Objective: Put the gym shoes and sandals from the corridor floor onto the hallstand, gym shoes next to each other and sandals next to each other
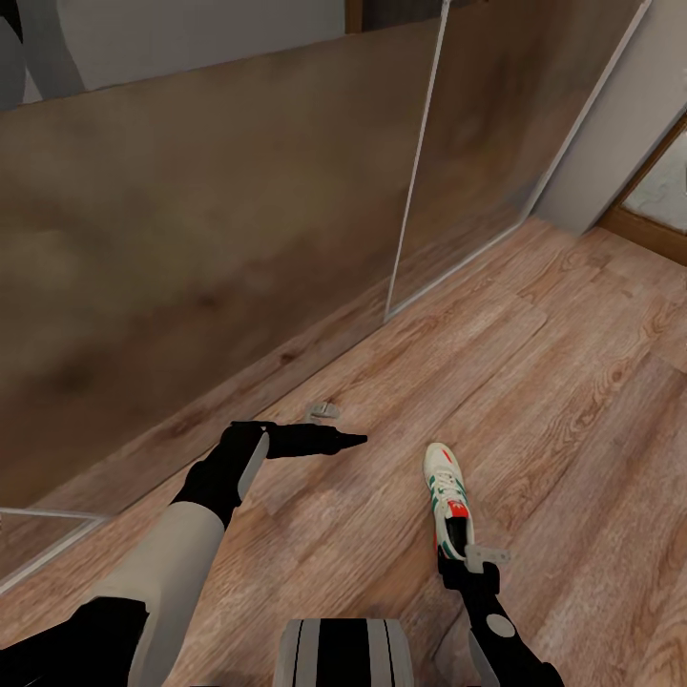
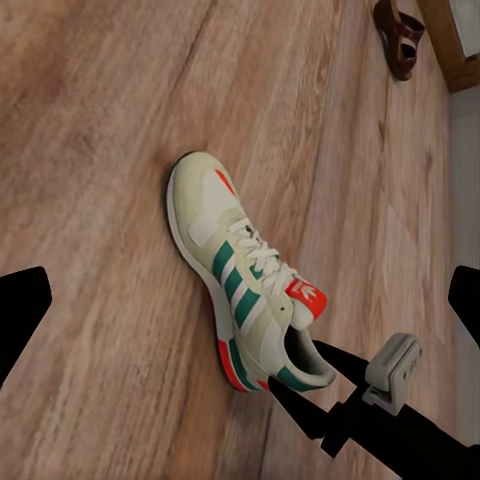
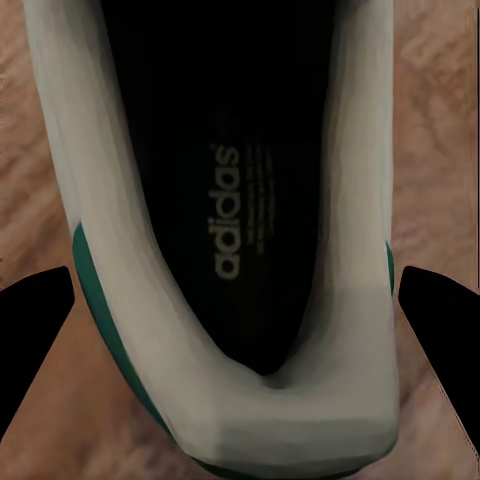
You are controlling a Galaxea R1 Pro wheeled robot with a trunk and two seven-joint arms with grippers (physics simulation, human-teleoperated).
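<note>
We've got one white lace-up gym shoe with teal-green side stripes and red-orange accents lying flat on its sole on the light brown wood-plank corridor floor, toe pointing away from us toward the big brown wall panels. Our right gripper is right down at the heel end of that sneaker, and in the right wrist view we look straight into the shoe's dark inside, where pale lettering runs along the insole, with the cream heel collar lying between the two black fingertips. Those fingers stand spread wide, one either side of the heel, and we can't make out from these shots whether either one is touching it. From the left wrist view we see the same sneaker side-on, with the right arm's dark fingers reaching in at its heel opening, one finger tip just at the collar. In the far corner of that view, well apart from the sneaker, sits a dark-brown leather sandal on the planks beside a wooden skirting edge. Our left gripper hangs over bare floor off to the sneaker's left, holding nothing, fingers parted in its own wrist view. A small grey fitting is mounted on our left gripper.
</note>
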